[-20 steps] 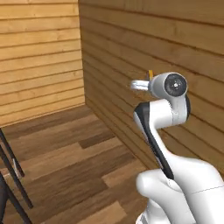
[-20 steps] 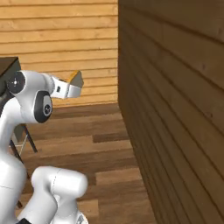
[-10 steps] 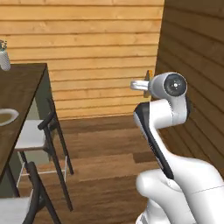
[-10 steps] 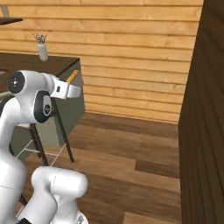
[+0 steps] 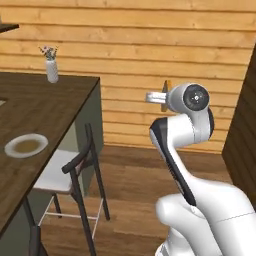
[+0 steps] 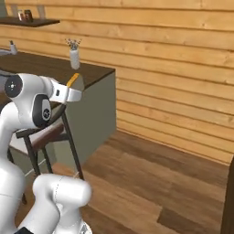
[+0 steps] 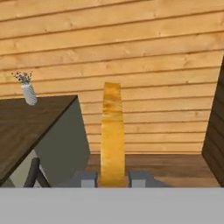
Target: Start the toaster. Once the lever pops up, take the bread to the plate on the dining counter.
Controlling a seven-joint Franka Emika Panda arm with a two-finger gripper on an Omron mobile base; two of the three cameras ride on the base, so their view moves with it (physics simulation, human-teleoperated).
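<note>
At 9 o'clock: the dining counter (image 5: 55,107) and the plate (image 5: 26,145) swing into our view | gripper (image 7: 113,178) pinches the bread (image 7: 112,133) | delivery approach begins.

A small white vase (image 5: 51,70) with flowers stands upright above a dark-framed chair (image 5: 70,172) with a pale seat.

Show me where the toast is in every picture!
Left base view: the bread peeks out left of the arm's round wrist.
Right base view: upper left, the bread juts toward the vase.
Hand view: center, edge-on between the fingers.
Shared landmark: white vase on the dining counter.
</note>
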